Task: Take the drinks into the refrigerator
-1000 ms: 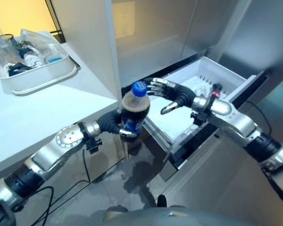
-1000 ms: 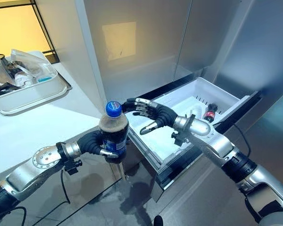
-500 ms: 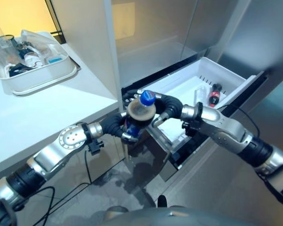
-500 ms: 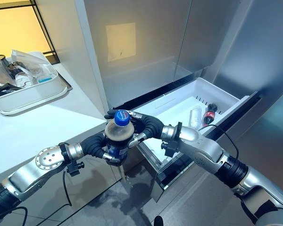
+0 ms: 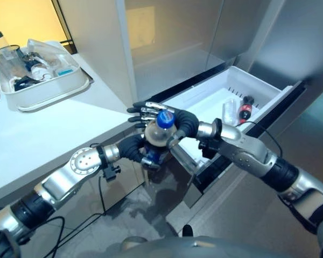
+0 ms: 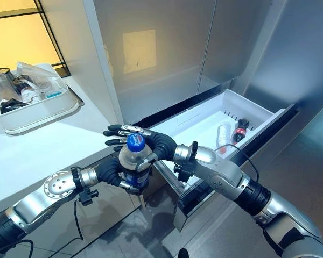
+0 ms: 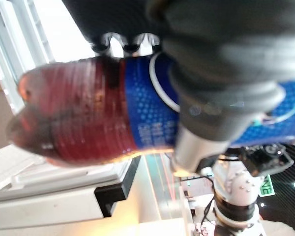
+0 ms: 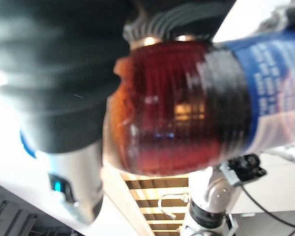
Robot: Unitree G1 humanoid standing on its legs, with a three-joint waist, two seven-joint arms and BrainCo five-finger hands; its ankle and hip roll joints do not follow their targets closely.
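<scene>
Now the cola bottle (image 6: pixel 133 165) in the clenched left hand (image 6: pixel 111 173), open right hand (image 6: pixel 156 146) against its neck.

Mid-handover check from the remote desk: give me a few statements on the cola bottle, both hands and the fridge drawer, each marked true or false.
1. The left hand has its fingers curled round the cola bottle. True.
2. The bottle's cap is off. False: a blue cap is on it.
3. The right hand is resting inside the drawer. False: it is at the bottle's top, its fingers spread behind the cap and its thumb in front of the neck.
4. The white fridge drawer is pulled open. True.
5. The drawer holds nothing. False: a clear bottle and a red-labelled dark bottle lie in it.
</scene>
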